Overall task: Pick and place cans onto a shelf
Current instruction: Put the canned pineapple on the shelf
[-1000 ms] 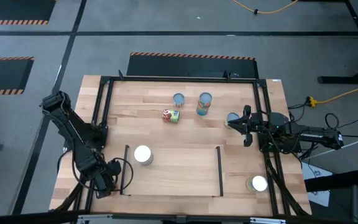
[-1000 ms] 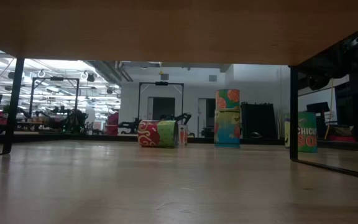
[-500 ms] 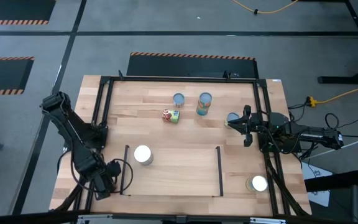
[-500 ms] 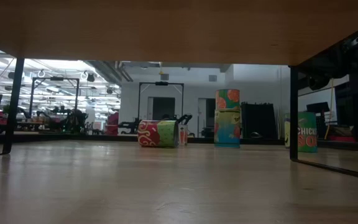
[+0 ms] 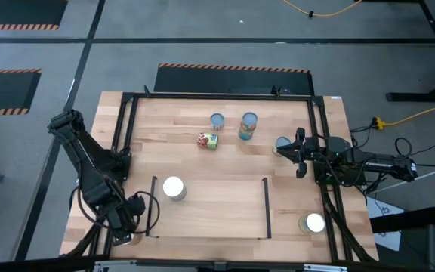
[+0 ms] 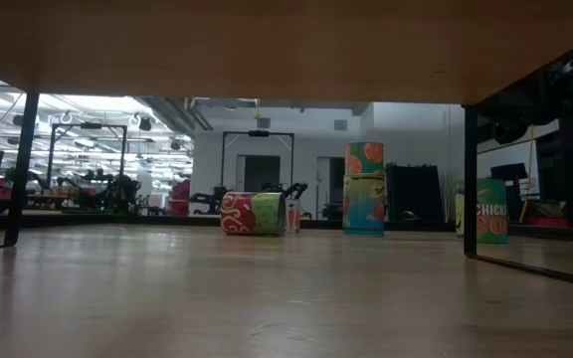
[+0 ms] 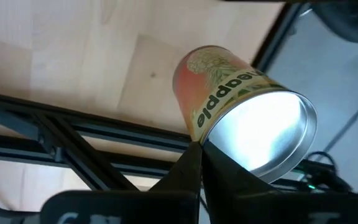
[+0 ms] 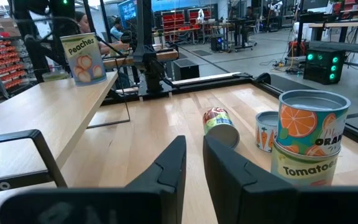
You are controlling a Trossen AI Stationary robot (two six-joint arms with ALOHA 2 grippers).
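A: Which arm is closer to a can that is still to be moved?

B: In my judgement the left one. The right gripper (image 8: 194,146) is at the right edge of the table, just outside the black rail, and it points to the left, well above the wood and about horizontal. An upright can (image 5: 282,143) stands on the table below its fingertips, a little to the far side of them, not between them.

A: So the long axis of that can is vertical?

B: Yes, its round top faces up. I think the fingers must shift down and toward the far side and take it from the side. They have only a narrow gap now, with nothing inside, so they would have to spread first.

A: And the shelf?

B: The shelf (image 5: 217,204) is to the near left of that can, and one can with a white top (image 5: 174,188) stands on it already.

A: What about the left arm?

B: It is folded at the near-left corner. The left gripper (image 7: 199,152) has its fingers pressed together. A pineapple can (image 7: 241,118) is right at their tips, tilted, with its bright end turned toward the wrist. I cannot tell what supports it or if the tips touch it.
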